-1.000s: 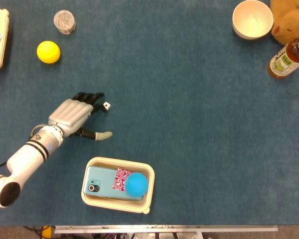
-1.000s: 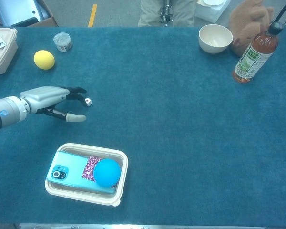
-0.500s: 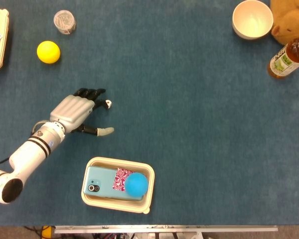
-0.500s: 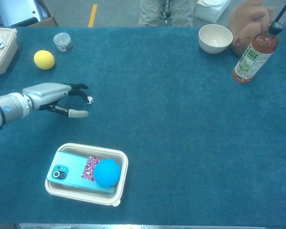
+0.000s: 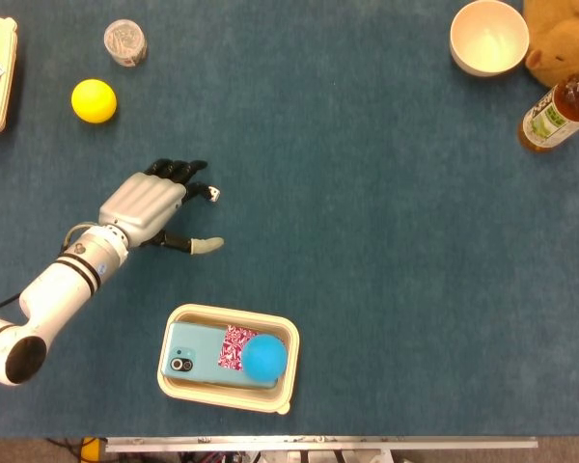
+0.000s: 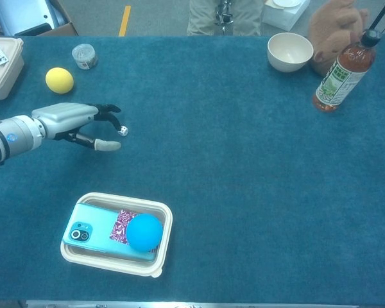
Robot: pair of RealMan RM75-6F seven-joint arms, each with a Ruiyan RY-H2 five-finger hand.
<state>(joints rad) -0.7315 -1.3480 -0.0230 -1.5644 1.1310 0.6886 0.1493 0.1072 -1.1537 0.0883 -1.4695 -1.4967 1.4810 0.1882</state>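
My left hand point(image 5: 152, 207) hovers low over the blue cloth at the left, also seen in the chest view point(image 6: 70, 122). Its dark fingers curl forward and its thumb sticks out sideways, apart from them. A small white die point(image 5: 212, 193) lies right at the fingertips point(image 5: 185, 174), touching or nearly touching them; the chest view shows the die point(image 6: 123, 131) the same way. Nothing sits between thumb and fingers. My right hand shows in neither view.
A cream tray point(image 5: 174, 381) near the front edge holds a light-blue phone point(image 5: 198, 353) and a blue ball point(image 5: 265, 357). A yellow ball point(image 5: 94, 100) and a small clear jar point(image 5: 124, 42) lie at the far left. A white bowl point(image 5: 488, 37), a bottle point(image 5: 556, 114) and a plush toy point(image 5: 563, 39) stand at the far right.
My left hand has slid a little away from me and to the right, and the die has shifted the same way, staying at the fingertips.
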